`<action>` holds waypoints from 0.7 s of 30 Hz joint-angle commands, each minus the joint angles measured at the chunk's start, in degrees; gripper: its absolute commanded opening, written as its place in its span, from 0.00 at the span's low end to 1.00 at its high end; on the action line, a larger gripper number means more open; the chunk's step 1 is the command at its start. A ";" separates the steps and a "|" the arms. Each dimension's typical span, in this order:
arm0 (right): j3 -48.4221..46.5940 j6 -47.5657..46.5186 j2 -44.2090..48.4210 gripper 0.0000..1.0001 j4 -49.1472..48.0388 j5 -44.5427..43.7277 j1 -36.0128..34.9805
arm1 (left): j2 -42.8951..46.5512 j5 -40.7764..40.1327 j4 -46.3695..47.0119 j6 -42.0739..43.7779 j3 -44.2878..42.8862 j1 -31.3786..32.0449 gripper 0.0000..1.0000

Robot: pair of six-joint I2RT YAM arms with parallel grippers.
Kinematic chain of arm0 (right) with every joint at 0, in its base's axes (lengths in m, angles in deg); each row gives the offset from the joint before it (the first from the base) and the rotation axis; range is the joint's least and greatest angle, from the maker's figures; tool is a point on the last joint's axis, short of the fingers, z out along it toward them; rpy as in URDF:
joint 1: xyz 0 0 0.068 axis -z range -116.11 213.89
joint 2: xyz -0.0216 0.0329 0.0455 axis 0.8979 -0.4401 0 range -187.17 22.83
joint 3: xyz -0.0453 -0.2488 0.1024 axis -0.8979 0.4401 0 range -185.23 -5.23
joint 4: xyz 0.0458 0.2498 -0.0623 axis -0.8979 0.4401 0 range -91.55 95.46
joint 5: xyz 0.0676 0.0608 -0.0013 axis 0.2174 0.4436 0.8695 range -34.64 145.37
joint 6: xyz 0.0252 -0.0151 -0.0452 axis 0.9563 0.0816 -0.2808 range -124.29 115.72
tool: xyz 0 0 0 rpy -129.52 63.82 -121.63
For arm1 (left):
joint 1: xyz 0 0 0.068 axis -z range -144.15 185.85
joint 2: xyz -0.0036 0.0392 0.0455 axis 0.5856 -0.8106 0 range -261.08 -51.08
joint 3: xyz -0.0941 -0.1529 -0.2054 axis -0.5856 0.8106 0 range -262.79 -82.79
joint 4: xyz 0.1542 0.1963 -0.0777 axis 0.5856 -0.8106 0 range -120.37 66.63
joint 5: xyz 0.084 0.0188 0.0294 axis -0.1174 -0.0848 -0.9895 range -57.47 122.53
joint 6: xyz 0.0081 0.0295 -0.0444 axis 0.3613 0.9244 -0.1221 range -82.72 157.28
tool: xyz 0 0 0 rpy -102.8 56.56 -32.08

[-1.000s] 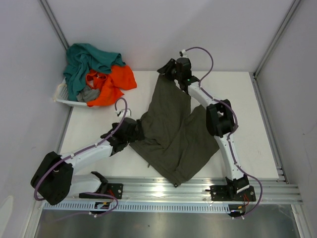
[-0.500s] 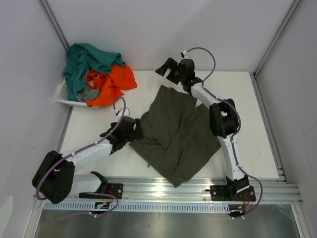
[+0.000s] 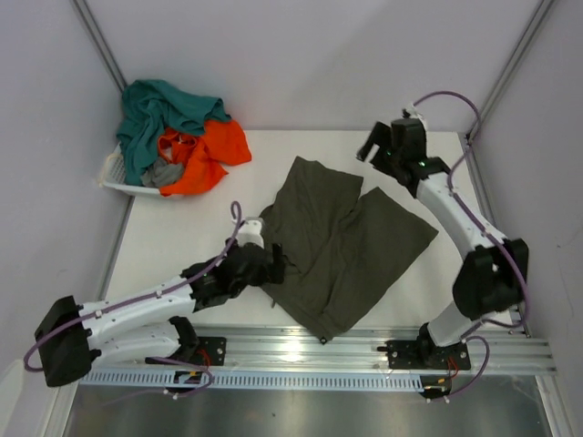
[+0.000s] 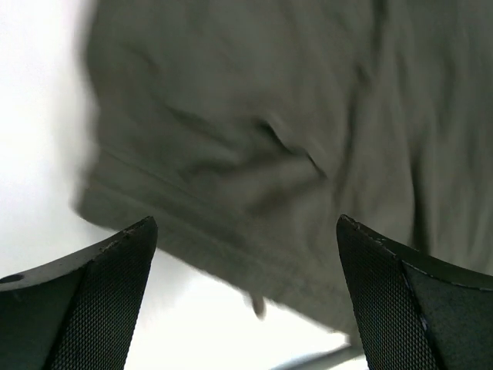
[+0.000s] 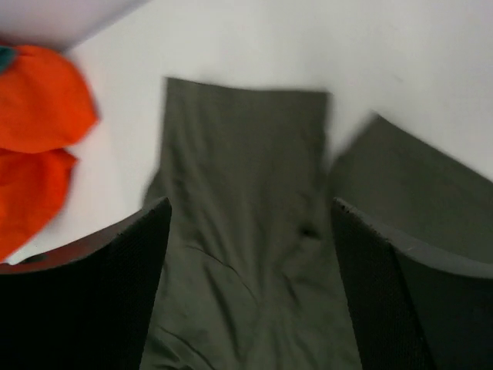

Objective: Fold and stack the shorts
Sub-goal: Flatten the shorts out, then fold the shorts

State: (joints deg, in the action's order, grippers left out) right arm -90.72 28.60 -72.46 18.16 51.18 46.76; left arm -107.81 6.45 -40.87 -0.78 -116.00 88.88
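Observation:
The dark olive-green shorts (image 3: pixel 342 241) lie spread on the white table (image 3: pixel 182 228), both legs pointing to the back. My left gripper (image 3: pixel 273 262) hovers open at their left waist edge; its wrist view shows the cloth (image 4: pixel 254 131) and the waist hem between the spread fingers (image 4: pixel 100 293), with nothing gripped. Over the back right of the table my right gripper (image 3: pixel 375 146) stands open, apart from the shorts. Its wrist view looks down on the two legs (image 5: pixel 246 193) below. More shorts in teal (image 3: pixel 159 114), orange (image 3: pixel 205 150) and grey (image 3: pixel 164 173) are heaped in the basket.
The white plastic basket (image 3: pixel 114 180) sits at the back left corner against the wall. Orange cloth (image 5: pixel 38 139) hangs over its side toward the table. A metal rail (image 3: pixel 301 346) runs along the near edge, and walls close in the left, back and right.
My right gripper opened, let go of the shorts' leg and swung away to the back right. The leg now lies flat. My left arm slid nearer along the waist edge.

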 commanded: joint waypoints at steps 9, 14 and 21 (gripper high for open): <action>29.06 -2.65 29.98 0.77 15.97 -5.84 22.11 | -7.86 -9.51 -9.58 -9.40 -8.17 30.96 0.99; 36.34 -4.23 26.74 0.73 12.47 0.22 27.84 | -19.72 -10.65 -11.24 -9.31 -14.85 36.43 0.99; 43.12 -4.32 20.85 0.67 0.96 3.48 30.66 | -26.94 -9.94 -8.70 -8.69 -16.71 37.93 0.99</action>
State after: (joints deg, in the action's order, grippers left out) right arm -48.67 25.01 -50.71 26.99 52.10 77.08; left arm -134.09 -1.62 -50.44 -8.78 -131.30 126.23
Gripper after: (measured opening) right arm 0.682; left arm 0.993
